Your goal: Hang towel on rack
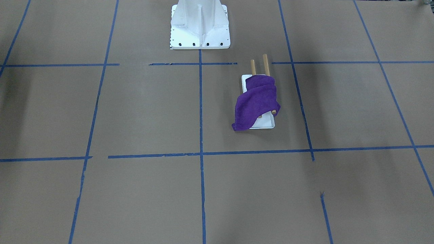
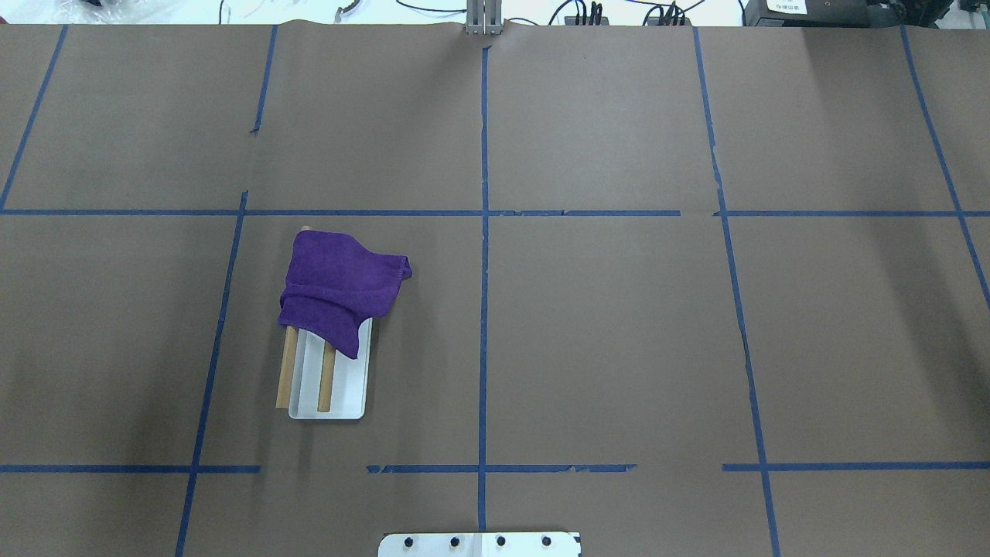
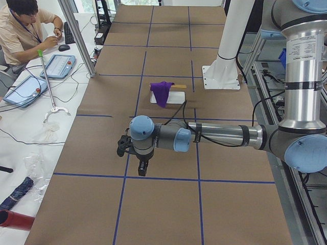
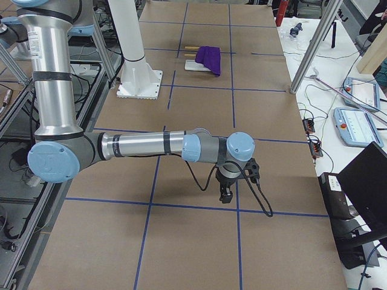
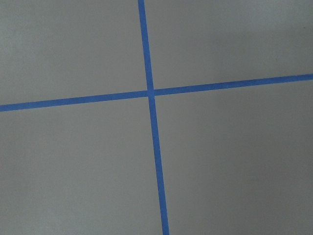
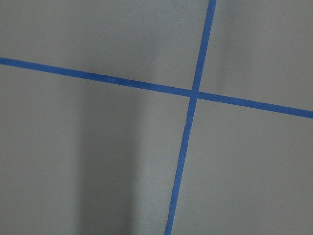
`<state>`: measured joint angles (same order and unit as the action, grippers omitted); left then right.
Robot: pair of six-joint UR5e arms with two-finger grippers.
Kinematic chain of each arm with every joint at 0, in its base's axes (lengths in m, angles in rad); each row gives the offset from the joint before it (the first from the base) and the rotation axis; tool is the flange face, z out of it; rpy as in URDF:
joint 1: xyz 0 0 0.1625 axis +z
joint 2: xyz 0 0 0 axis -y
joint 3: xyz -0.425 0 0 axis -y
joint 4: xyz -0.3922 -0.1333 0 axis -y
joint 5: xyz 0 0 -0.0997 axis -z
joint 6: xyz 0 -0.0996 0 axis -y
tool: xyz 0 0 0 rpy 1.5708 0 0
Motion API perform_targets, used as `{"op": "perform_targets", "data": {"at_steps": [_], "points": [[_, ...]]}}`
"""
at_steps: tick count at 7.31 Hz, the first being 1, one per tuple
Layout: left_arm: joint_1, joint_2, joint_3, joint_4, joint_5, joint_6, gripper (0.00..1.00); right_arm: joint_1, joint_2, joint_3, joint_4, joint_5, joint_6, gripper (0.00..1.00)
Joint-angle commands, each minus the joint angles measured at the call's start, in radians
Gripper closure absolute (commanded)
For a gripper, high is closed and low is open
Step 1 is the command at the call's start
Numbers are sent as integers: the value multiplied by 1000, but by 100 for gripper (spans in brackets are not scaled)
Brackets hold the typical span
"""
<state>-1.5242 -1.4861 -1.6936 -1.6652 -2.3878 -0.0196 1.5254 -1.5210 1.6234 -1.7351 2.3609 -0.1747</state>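
The purple towel [image 2: 340, 290] lies draped over the far part of the rack [image 2: 336, 391], covering the rods' far ends; one corner hangs off toward the table's middle. It also shows in the front view as towel [image 1: 256, 101] on rack [image 1: 262, 123], and small in both side views, towel [image 3: 161, 92] and towel [image 4: 209, 57]. The left gripper [image 3: 142, 167] shows only in the left side view, far from the rack, pointing down; I cannot tell whether it is open or shut. The right gripper [image 4: 226, 194] shows only in the right side view; I cannot tell its state either.
The white bolted pedestal [image 1: 200, 27] stands at the robot's side of the table. Blue tape lines cross the brown table cover. Both wrist views show only tape crossings. An operator [image 3: 25, 25] sits at a side table with tablets.
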Motion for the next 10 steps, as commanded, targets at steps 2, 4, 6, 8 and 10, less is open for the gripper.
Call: {"op": "perform_targets", "data": {"at_steps": [2, 4, 6, 8, 10], "points": [[1, 15, -14, -2, -8, 0, 0, -1, -2, 0, 0, -5, 1, 0], [1, -2, -47, 12, 7, 1, 0, -1, -1, -16, 2, -2, 1, 0], [3, -3, -67, 12, 7, 1, 0, -1, 8, -8, 6, -2, -2, 0], [7, 7, -64, 12, 9, 1, 0, -1, 8, 6, 6, 0, -5, 0], [7, 7, -72, 12, 108, 50, 0, -1, 8, 6, 6, 0, -5, 0]]}}
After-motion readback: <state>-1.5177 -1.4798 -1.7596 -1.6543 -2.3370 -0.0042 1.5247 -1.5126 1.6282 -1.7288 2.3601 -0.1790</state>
